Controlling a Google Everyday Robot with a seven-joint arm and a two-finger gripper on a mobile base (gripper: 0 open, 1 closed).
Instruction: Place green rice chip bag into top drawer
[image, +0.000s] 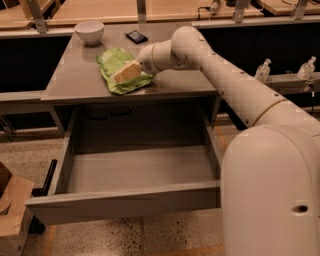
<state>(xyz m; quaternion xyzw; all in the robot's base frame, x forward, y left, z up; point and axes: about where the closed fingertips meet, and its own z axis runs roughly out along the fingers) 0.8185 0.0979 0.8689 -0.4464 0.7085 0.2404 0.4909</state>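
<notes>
The green rice chip bag (116, 64) lies flat on the grey table top (75, 80), near its front edge. My gripper (125, 74) reaches in from the right and rests on the bag's right side, low against it. The top drawer (135, 170) is pulled fully out below the table, and nothing lies in it. Its flat grey front panel (125, 202) faces the camera.
A white bowl (89, 32) stands at the back left of the table. A small dark object (136, 36) lies at the back middle. A cardboard box (10, 210) sits on the floor at the left. My arm's large body (270, 190) fills the lower right.
</notes>
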